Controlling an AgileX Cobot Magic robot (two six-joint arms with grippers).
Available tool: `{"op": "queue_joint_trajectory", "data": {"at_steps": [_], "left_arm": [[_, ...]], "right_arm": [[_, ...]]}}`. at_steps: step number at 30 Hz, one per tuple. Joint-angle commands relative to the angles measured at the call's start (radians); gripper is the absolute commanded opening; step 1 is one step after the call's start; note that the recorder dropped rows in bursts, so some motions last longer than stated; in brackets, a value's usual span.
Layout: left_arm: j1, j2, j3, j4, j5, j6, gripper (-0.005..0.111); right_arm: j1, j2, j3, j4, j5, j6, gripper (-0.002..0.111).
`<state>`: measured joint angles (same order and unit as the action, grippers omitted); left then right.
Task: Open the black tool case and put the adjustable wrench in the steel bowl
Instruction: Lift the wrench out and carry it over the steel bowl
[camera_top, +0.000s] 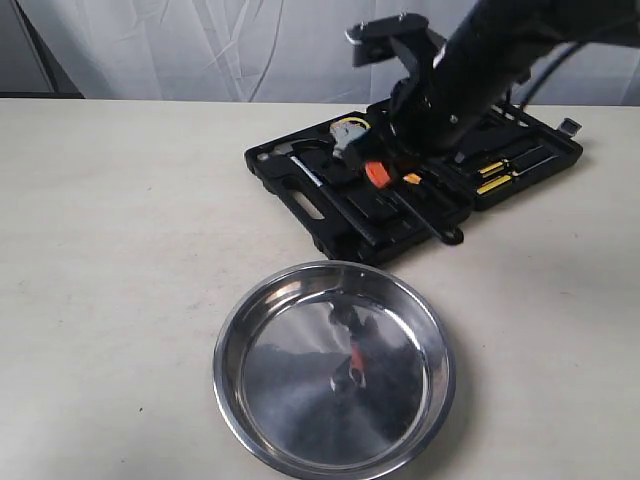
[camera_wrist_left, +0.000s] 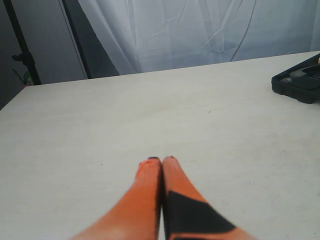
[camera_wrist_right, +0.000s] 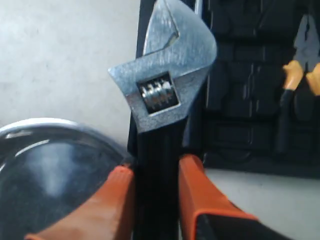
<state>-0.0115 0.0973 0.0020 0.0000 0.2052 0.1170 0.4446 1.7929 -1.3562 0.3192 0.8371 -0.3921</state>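
We are seeing the adjustable wrench (camera_wrist_right: 162, 95) clamped by its black handle between the right gripper's (camera_wrist_right: 156, 170) orange fingers (camera_wrist_right: 112, 200), hanging above the open black tool case (camera_top: 335, 225). The steel bowl (camera_top: 225, 345) is sitting just nearer. The left gripper (camera_wrist_left: 161, 161) is pressing closed on nothing above the table (camera_wrist_left: 100, 125).

The round stainless-steel bowl (camera_top: 290, 400) gleamed mirror-smooth; beyond it, the flat black plastic case (camera_top: 340, 215) looked matt; the silver-headed wrench (camera_wrist_right: 165, 60) showed brushed metal.
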Motion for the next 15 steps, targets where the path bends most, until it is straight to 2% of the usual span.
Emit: {"op": "queue_joint_trajectory", "data": {"at_steps": [1,5,9,15], "left_arm": [[-0.009,-0.004,-0.002,0.0,-0.01,-0.003,0.0],[-0.009,-0.004,-0.002,0.0,-0.01,-0.003,0.0],[-0.009,-0.004,-0.002,0.0,-0.01,-0.003,0.0],[-0.009,-0.004,-0.002,0.0,-0.01,-0.003,0.0]], "right_arm": [[0.076,-0.127,0.222,0.04,-0.146,-0.015,-0.001],[0.178,-0.123,0.338,0.057,-0.187,-0.017,-0.001],[0.258,-0.078,0.349,0.057,-0.249,-0.017,-0.001],[0.276,0.016,0.349,0.09,-0.385,0.003,-0.001]]}}
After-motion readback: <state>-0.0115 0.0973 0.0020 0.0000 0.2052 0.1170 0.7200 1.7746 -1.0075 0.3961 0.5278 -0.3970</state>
